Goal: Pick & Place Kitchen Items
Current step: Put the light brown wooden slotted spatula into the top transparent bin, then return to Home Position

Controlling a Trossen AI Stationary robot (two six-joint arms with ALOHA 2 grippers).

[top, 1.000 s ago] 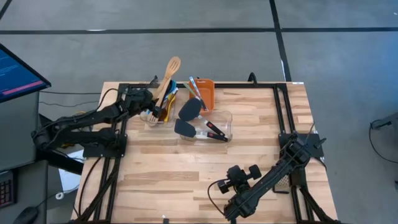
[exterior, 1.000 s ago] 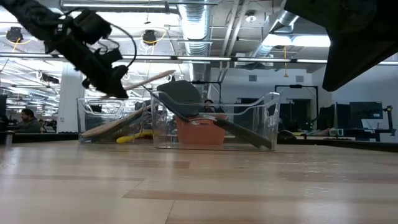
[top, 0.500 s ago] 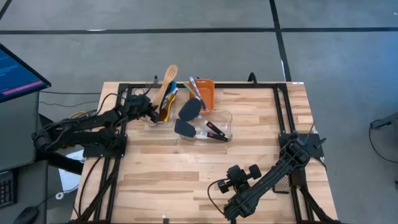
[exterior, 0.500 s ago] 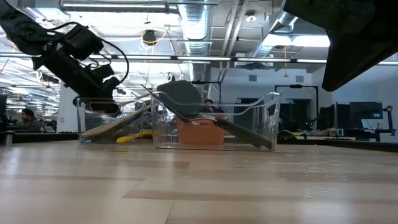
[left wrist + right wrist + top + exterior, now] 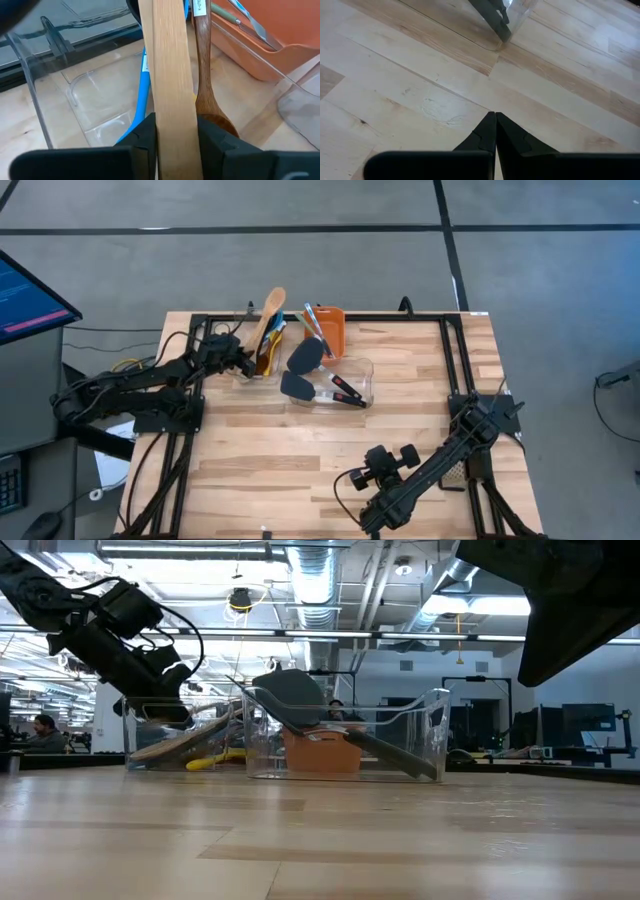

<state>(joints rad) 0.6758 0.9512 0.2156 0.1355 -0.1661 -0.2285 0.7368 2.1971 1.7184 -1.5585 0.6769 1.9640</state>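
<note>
My left gripper is at the left clear tub, shut on a wooden spoon. The spoon's rounded end sticks out past the tub's far edge. A dark wooden spoon and a blue utensil lie in the same tub. Two black turners rest in the right clear tub. My right gripper hangs shut over the bare near part of the table. My left gripper pinches the wooden spoon's flat handle between its two fingers, one on each narrow edge. The fingers slant down from the table's left and lie along the handle. The spoon runs away from them, tilted upward across the tub.
An orange bin with a few utensils stands behind the right tub. Black frame rails run along the table's sides. A monitor sits off the left edge. Bare wood stretches across the near half.
My left gripper has come down and a little toward the table's left edge, rolling slightly. The wooden spoon went with it: its rounded end has dropped and its handle has sunk into the left tub.
</note>
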